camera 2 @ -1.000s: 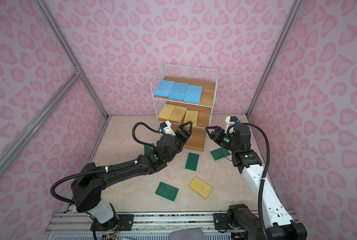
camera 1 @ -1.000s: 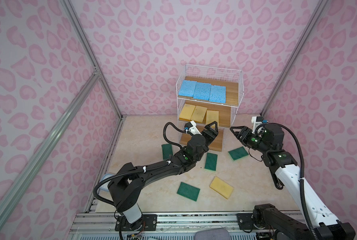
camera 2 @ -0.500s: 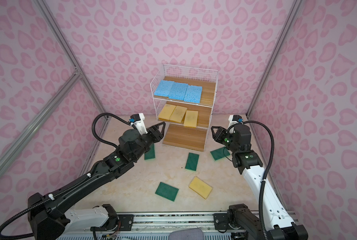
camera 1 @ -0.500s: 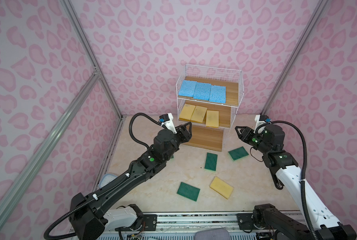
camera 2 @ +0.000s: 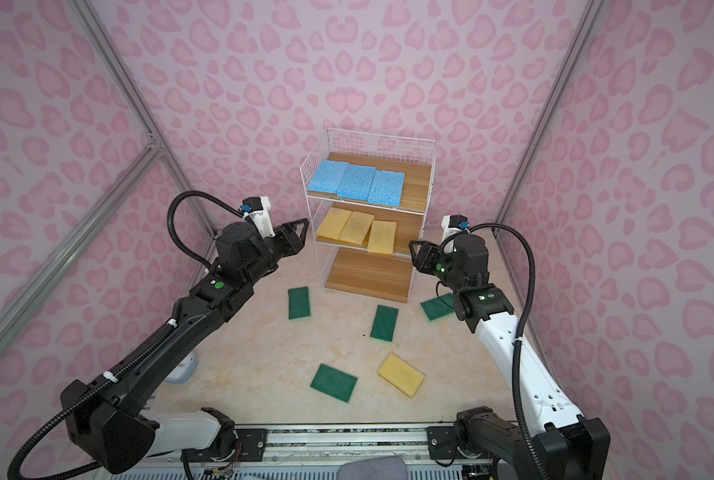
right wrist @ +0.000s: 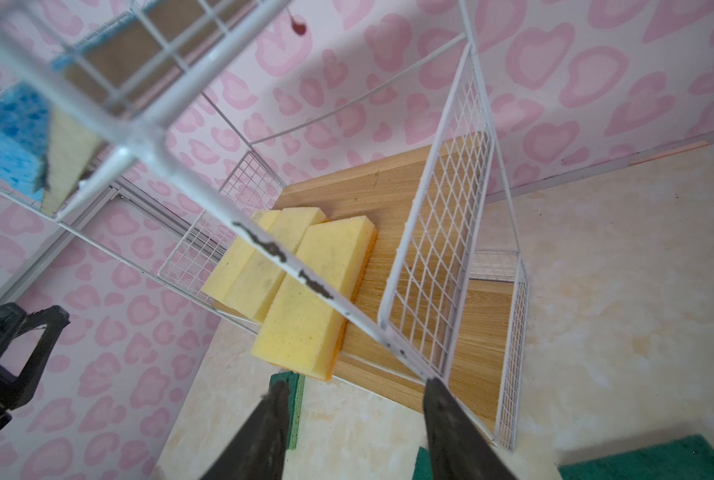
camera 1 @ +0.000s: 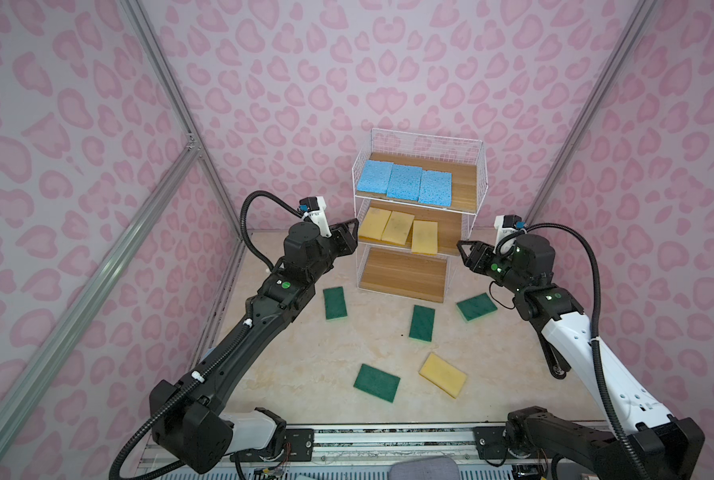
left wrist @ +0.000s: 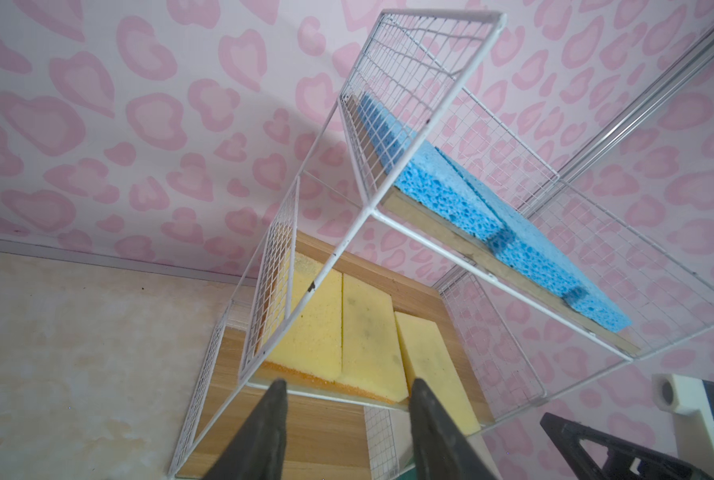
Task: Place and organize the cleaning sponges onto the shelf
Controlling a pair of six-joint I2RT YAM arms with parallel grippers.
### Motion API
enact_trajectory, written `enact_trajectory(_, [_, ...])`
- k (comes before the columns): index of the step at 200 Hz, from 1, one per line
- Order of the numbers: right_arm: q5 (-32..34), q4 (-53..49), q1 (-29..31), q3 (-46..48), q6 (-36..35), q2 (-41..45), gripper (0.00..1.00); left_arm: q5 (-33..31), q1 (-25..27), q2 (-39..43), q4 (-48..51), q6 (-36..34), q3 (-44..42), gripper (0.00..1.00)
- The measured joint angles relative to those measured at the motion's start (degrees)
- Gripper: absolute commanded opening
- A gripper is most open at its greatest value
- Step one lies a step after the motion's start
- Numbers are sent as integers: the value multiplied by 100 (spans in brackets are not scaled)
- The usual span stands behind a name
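**Both arms empty at the shelf, five sponges left on the table**

The shelf stands at 12 o'clock on the table, sorted by colour. Three blue sponges lie side by side on the top board and three yellow sponges on the middle board. The bottom board is bare (presumably kept for the greens). The rightmost yellow one overhangs the front edge a little, so it may want a nudge back.

The left gripper hangs at the shelf's 9 o'clock, level with the middle tier. Its wrist view shows the jaws parted with nothing between them, aimed at the front edge of the yellow row. The right gripper mirrors it at 3 o'clock, jaws likewise apart and empty, close to the wire corner post.

Four green sponges lie flat on the table at 10 o'clock, near the centre, at 2 o'clock and at 6 o'clock. One yellow sponge lies at 5 o'clock. The 2 o'clock green sits nearest the right gripper and the 10 o'clock one nearest the left, which is likely why each arm keeps to its own side.
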State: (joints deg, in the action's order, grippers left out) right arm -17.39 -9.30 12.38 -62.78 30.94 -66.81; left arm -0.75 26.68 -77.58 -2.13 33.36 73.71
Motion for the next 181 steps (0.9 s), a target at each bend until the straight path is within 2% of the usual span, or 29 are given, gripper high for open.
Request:
enact_trajectory(28, [81, 0, 0, -72, -7, -125, 46, 205, -155, -435, 33, -59, 452, 46])
enact_trajectory(89, [85, -2, -13, -232, -4, -328, 38, 553, -404, -1093, -70, 20, 890, 37])
enact_trajectory(94, [83, 0, -13, -240, -4, -339, 37, 608, -420, -1134, -92, 28, 911, 32])
enact_trajectory(146, [72, 0, -85, -354, -4, -535, 31, 887, -450, -1405, -188, 94, 1082, 14])
enact_trajectory(161, [39, 2, -122, -367, -2, -581, 30, 876, -457, -1462, -254, 0, 1115, 5])
enact_trajectory(181, [-74, 2, -155, -446, -2, -678, 29, 931, -483, -1480, -313, 227, 1113, 4])
